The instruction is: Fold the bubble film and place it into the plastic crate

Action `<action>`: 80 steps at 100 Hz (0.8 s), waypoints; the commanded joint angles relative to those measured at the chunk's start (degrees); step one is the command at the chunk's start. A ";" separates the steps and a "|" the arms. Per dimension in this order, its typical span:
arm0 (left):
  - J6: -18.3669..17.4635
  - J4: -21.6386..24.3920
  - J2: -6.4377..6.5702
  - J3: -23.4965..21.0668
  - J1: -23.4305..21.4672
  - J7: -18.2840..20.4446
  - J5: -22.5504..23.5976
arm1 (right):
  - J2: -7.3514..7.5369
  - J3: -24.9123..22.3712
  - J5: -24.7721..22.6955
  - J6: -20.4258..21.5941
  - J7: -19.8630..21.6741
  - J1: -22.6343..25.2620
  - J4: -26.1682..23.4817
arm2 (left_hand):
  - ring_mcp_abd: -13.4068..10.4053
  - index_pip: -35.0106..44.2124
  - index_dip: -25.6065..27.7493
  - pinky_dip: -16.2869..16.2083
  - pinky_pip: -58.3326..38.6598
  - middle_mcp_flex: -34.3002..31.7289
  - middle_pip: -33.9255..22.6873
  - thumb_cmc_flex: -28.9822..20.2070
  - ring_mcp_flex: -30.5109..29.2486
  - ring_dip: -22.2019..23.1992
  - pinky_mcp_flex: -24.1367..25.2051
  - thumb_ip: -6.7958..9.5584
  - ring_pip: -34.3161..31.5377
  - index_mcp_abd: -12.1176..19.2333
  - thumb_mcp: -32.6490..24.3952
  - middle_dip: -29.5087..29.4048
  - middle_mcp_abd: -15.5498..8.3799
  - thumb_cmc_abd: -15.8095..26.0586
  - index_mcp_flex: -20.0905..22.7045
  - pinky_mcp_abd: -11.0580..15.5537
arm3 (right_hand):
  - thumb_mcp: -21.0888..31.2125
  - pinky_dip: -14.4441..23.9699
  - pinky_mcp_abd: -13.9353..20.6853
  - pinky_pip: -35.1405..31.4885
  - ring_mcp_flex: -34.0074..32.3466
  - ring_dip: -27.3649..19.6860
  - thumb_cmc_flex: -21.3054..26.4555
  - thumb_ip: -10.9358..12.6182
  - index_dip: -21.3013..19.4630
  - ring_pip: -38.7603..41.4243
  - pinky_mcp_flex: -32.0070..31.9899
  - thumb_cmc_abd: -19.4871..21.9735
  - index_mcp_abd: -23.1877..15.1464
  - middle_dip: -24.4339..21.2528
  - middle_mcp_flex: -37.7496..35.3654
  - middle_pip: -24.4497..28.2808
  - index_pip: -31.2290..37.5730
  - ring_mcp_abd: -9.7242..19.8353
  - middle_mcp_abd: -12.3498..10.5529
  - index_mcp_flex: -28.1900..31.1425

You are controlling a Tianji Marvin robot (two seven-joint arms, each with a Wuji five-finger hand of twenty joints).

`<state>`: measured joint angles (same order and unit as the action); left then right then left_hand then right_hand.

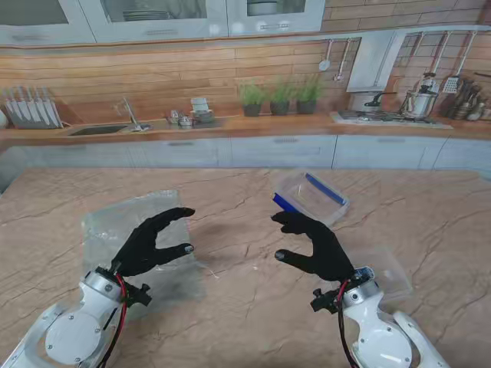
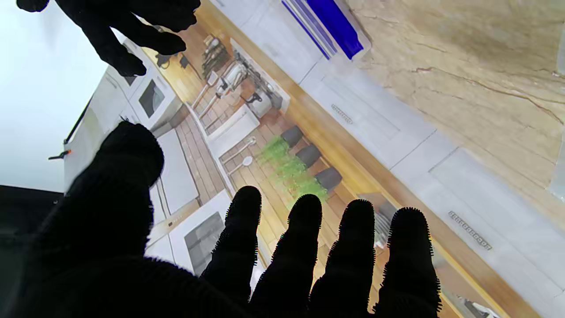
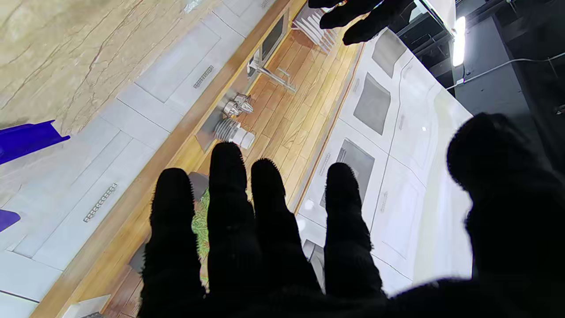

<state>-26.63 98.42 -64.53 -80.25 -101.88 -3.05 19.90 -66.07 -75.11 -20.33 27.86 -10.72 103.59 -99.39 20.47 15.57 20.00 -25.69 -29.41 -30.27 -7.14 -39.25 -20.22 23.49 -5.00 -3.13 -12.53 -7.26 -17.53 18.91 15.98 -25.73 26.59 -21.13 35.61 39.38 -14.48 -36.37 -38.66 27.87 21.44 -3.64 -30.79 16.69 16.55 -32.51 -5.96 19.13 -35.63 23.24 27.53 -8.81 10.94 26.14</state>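
The left hand, in a black knit glove, is raised over the table with thumb and fingers spread apart, gripping nothing; the right hand mirrors it, fingers curved and likewise apart and empty. Both palms turn inward, facing each other. The plastic crate — clear walls with blue edging — sits tilted on the table just beyond the right hand's fingertips; nothing can be made out inside it. The bubble film lies flat and unfolded on the table beneath and beyond the left hand, a thin, translucent, roughly rectangular sheet, slightly crinkled. The table top is smooth, beige stone-patterned with dark veins. Beside the right wrist lies another clear, shiny patch — I cannot tell what it is.
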 commanded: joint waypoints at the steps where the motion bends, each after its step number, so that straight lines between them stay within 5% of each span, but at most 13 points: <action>1: 0.37 0.38 0.24 0.24 -0.21 1.24 -0.69 | -0.15 0.09 0.16 -0.33 0.01 0.20 -0.26 | -0.31 -1.55 -0.74 -0.99 0.96 -0.69 1.96 1.92 -0.86 0.22 -0.38 0.44 0.16 0.72 -0.97 -1.19 0.44 -2.29 -0.38 0.44 | 0.29 1.02 0.76 1.34 1.68 0.20 -2.68 0.55 0.38 -0.58 -0.92 -1.67 -1.64 -0.24 1.22 -1.26 -0.15 1.56 -0.65 -1.42; 26: 1.13 0.77 0.60 0.91 0.27 2.96 -1.19 | -0.18 -0.30 0.11 -0.51 -0.18 0.79 -0.73 | -0.33 -1.44 -0.72 -0.31 1.91 -1.09 2.10 2.43 -0.80 0.11 -0.43 0.16 0.25 0.76 -2.79 -1.25 0.45 -2.41 0.35 0.78 | 0.30 1.75 0.57 1.31 1.45 0.61 -2.64 0.56 0.48 -0.29 -0.91 -1.50 -1.68 -0.14 1.12 -1.44 -0.21 1.42 -0.71 -1.25; 61: 5.15 2.66 -0.50 -0.61 -1.94 -3.84 5.07 | -0.21 -0.09 -0.65 -1.75 -0.56 0.47 -0.75 | -0.54 -1.71 -0.38 -1.04 0.22 -0.33 2.31 0.37 0.83 0.16 0.45 0.05 0.24 0.41 0.57 -1.08 0.70 1.16 0.33 0.79 | 0.24 2.37 0.63 1.47 1.37 0.95 -2.60 0.58 0.51 -0.06 -0.83 -1.34 -1.63 0.01 1.13 -1.49 -0.22 1.35 -0.63 -1.24; 80: 11.25 3.74 1.23 -3.51 -1.97 1.88 12.83 | -0.16 0.20 -0.63 -2.18 -0.30 0.19 -0.65 | -2.15 -2.81 -0.61 0.87 6.49 5.45 4.54 1.79 6.17 -3.29 2.22 0.75 4.38 1.45 6.07 -2.96 0.37 1.86 -0.27 0.17 | 0.18 2.59 0.59 1.58 1.35 1.02 -2.61 0.59 0.51 -0.02 -0.81 -1.16 -1.69 0.02 1.05 -1.54 -0.19 1.31 -0.67 -1.12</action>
<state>-17.52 101.92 -64.65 -83.25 -103.67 -2.15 32.76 -66.08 -75.14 -21.02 25.98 -11.13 103.87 -99.77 20.23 15.12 19.99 -25.69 -25.45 -26.84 -4.16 -38.56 -16.42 21.39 -3.31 -3.13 -9.60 -7.23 -13.43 17.39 16.45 -25.35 26.65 -20.93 35.61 40.70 -14.47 -36.37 -38.66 28.33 21.44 -3.64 -30.65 16.68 16.05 -32.51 -5.97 19.13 -35.63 22.69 27.53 -8.80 10.94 26.14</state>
